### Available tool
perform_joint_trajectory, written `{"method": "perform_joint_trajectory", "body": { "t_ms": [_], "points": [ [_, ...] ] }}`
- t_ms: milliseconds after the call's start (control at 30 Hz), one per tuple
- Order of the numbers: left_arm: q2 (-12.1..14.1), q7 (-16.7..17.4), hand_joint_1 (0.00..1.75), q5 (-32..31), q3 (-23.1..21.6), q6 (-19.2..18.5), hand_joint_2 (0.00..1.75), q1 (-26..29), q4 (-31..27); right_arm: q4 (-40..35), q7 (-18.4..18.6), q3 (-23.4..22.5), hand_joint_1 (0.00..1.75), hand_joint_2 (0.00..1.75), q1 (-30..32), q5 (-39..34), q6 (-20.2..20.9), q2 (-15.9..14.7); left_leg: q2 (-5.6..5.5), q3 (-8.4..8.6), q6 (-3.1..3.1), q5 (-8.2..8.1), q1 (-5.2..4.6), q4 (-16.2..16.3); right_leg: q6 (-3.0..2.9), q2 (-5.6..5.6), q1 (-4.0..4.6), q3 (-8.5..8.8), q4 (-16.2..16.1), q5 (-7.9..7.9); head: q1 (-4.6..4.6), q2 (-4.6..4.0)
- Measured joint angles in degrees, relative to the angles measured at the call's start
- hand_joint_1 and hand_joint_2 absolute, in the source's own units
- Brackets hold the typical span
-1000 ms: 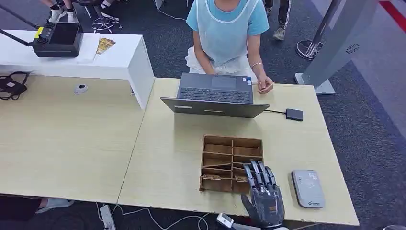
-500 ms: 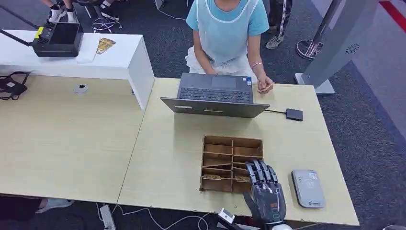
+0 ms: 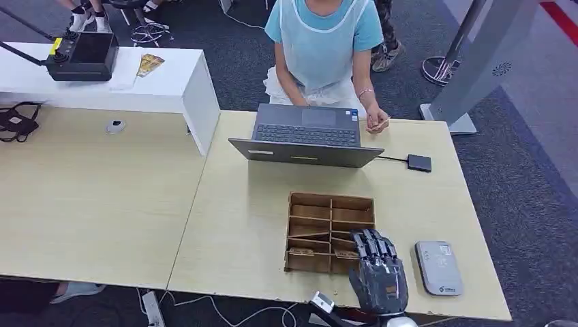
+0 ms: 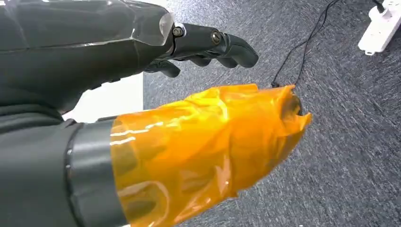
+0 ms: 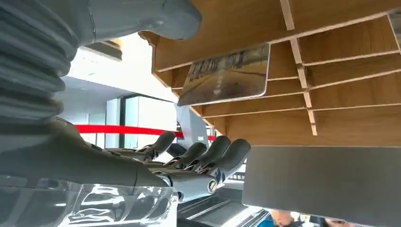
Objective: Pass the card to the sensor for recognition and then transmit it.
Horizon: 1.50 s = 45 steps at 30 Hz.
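Observation:
A wooden divided tray (image 3: 332, 199) lies on the near part of the table. A card (image 3: 344, 254) stands in its near row, and another card (image 3: 300, 252) sits to its left. My right hand (image 3: 379, 272) hovers over the tray's near right corner, fingers spread and pointing away from me, holding nothing. In the right wrist view the card (image 5: 224, 75) leans in a slot of the tray (image 5: 340, 80), between the thumb (image 5: 142, 19) and the fingers (image 5: 198, 156), touching neither. The grey card sensor (image 3: 438, 268) lies just right of the hand. My left hand (image 4: 203, 142) hangs over the floor, holding nothing.
An open laptop (image 3: 307, 133) stands beyond the tray, with a person (image 3: 320, 41) seated behind it, hand on the table. A small dark box on a cable (image 3: 419, 163) lies right of the laptop. A white counter (image 3: 170, 82) stands at the far left.
My right hand has shifted slightly right and away from the near edge over the tray's corner. Everything else on the table is as before.

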Motion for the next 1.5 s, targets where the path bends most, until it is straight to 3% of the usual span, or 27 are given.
{"method": "perform_joint_trajectory", "body": {
  "t_ms": [200,333,433,533,600,667,700,733,1133,1200,1233,1333,1433,1500],
  "points": [
    [0.00,0.04,0.00,0.00,0.00,-0.28,0.00,0.01,0.00,-0.28,0.76,0.07,0.56,1.75,-0.17,0.00,0.31,0.00,0.00,0.00,0.00,0.00,0.00,0.00,0.00,0.00,0.00,0.00,0.00,0.00,0.00,0.00],
    [-0.02,0.11,0.00,0.00,0.00,-0.33,0.00,0.01,0.00,-0.46,0.90,0.09,0.75,1.75,-0.30,0.00,0.98,0.00,0.00,0.00,0.00,0.00,0.00,0.00,0.00,0.00,0.00,0.00,0.00,0.00,0.00,0.00],
    [-0.02,0.17,0.00,0.00,0.00,-0.37,0.00,0.00,0.00,-0.61,1.07,0.11,0.73,1.75,-0.43,0.00,1.35,0.00,0.00,0.00,0.00,0.00,0.00,0.00,0.00,0.00,0.00,0.00,0.00,0.00,0.00,0.00],
    [-0.02,0.17,0.00,0.00,0.00,-0.39,0.00,0.00,0.00,-0.63,1.22,0.17,0.91,1.75,-0.49,0.00,1.44,0.00,0.00,0.00,0.00,0.00,0.00,0.00,0.00,0.00,0.00,0.00,0.00,0.00,0.00,0.00],
    [-0.02,0.20,0.00,0.00,0.00,-0.42,0.00,0.00,0.00,-0.74,1.29,0.22,0.93,1.75,-0.52,0.00,1.66,0.00,0.00,0.00,0.00,0.00,0.00,0.00,0.00,0.00,0.00,0.00,0.00,0.00,0.00,0.00],
    [-0.02,0.26,0.00,0.00,-0.02,-0.46,0.00,0.00,0.00,-0.87,1.42,0.26,1.12,1.75,-0.59,0.00,2.08,0.00,0.00,0.00,0.00,0.00,0.00,0.00,0.00,0.00,0.00,0.00,0.00,0.00,0.00,0.00],
    [-0.02,0.26,0.00,0.00,-0.02,-0.46,0.00,0.00,0.00,-0.92,1.53,0.31,1.12,1.75,-0.64,0.00,2.19,0.00,0.00,0.00,0.00,0.00,0.00,0.00,0.00,0.00,0.00,0.00,0.00,0.00,0.00,0.00],
    [-0.02,0.26,0.00,0.00,-0.02,-0.48,0.00,0.00,0.00,-0.92,1.57,0.39,1.26,1.75,-0.69,0.00,2.19,0.00,0.00,0.00,0.00,0.00,0.00,0.00,0.00,0.00,0.00,0.00,0.00,0.00,0.00,0.00],
    [-0.02,0.68,0.00,0.00,-0.04,-0.77,0.00,0.00,0.00,-1.31,1.75,0.68,1.31,1.75,-0.80,0.00,2.97,0.00,0.00,0.00,0.00,0.00,0.00,0.00,0.00,0.00,0.00,0.00,0.00,0.00,0.00,0.00],
    [-0.02,0.70,0.00,0.00,-0.04,-0.83,0.00,0.00,0.00,-1.38,1.75,0.70,1.47,1.75,-0.80,0.00,2.97,0.00,0.00,0.00,0.00,0.00,0.00,0.00,0.00,0.00,0.00,0.00,0.00,0.00,0.00,0.00],
    [-0.02,0.72,0.00,0.00,-0.04,-0.85,0.00,-0.01,0.00,-1.38,1.64,0.72,1.47,1.75,-0.79,0.00,2.93,0.00,0.00,0.00,0.00,0.00,0.00,0.00,0.00,0.00,0.00,0.00,0.00,0.00,0.00,0.00],
    [-0.04,0.81,0.00,0.00,-0.07,-0.90,0.00,0.00,0.00,-1.57,-2.22,0.07,1.50,1.75,-0.15,0.00,1.77,0.57,0.00,0.01,0.00,0.00,0.00,0.00,0.00,0.00,0.00,0.00,0.00,0.00,0.02,0.00],
    [-0.13,0.85,0.00,0.00,-0.07,-0.94,0.00,0.00,0.00,-2.14,-8.76,-2.68,1.54,1.75,1.70,0.00,0.35,2.79,0.00,0.00,0.00,0.00,0.00,0.00,0.00,0.00,0.01,0.00,0.00,0.00,0.02,0.00],
    [-0.26,0.90,0.00,0.00,-0.07,-0.94,0.00,0.00,0.00,-2.54,-10.98,-4.27,1.54,1.75,2.70,0.00,0.00,4.22,0.00,0.01,0.00,0.00,0.00,0.00,0.00,0.00,0.01,-0.01,0.00,0.00,0.00,0.00]
  ]
}}
